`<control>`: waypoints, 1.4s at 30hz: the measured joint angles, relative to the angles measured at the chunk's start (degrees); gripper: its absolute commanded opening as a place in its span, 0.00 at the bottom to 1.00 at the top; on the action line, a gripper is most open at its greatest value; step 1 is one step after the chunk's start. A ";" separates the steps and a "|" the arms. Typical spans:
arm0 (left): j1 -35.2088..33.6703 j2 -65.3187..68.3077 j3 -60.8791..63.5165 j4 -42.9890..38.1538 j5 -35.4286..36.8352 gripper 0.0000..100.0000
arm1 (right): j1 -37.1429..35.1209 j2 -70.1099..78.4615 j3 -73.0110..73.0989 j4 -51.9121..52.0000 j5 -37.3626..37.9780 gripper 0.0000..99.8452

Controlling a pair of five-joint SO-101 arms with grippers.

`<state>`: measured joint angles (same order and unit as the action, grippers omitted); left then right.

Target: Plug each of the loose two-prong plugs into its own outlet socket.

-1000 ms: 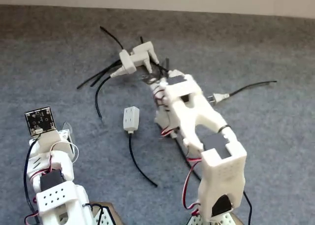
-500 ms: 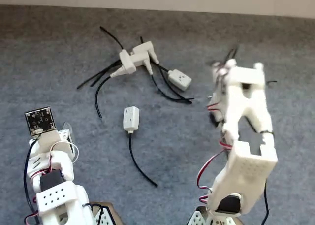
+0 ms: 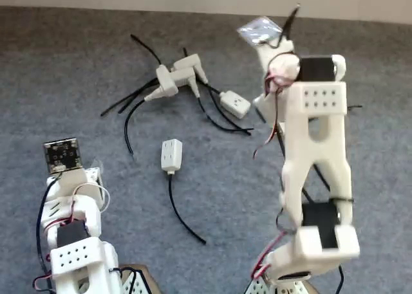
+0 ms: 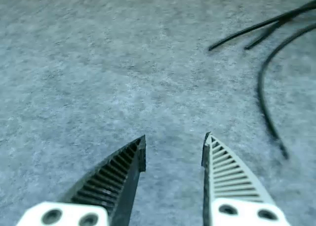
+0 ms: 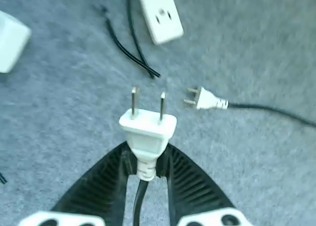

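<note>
Plug (image 5: 148, 129): clamped in right gripper (image 5: 147, 154), not yet inserted. Second plug (image 5: 207, 100): loose on carpet (image 3: 77, 62). Socket (image 3: 235, 103): vacant, twelve o'clock of right gripper. Left gripper (image 4: 173, 147): spread, empty.

Both arms are white plastic w/ black motor blocks (image 3: 320, 224). Right arm (image 3: 314, 152) is big & chunky, w/ rows of tiny holes on one block. Thin red, black & white wires (image 3: 270, 248) loop along it. Left arm (image 3: 71, 255) has the same dotty holes, red wires & a small black square board (image 3: 62, 154). Left gripper (image 4: 174, 152): 1 black finger (image 4: 116, 179), 1 white finger (image 4: 224, 174), both pointy w/ ridges. Right gripper (image 5: 147, 154): 2 black ridged fingers (image 5: 98, 186), white bases (image 5: 54, 219) w/ round holes.
</note>
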<state>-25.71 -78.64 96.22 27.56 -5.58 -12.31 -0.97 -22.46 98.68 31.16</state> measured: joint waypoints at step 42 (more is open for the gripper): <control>66.81 0.00 -20.31 -7.91 18.55 0.20 | -22.24 -60.48 57.67 -8.44 -7.82 0.01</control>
<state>41.10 -78.64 75.91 19.65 12.97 -34.55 -61.45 35.21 90.24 23.34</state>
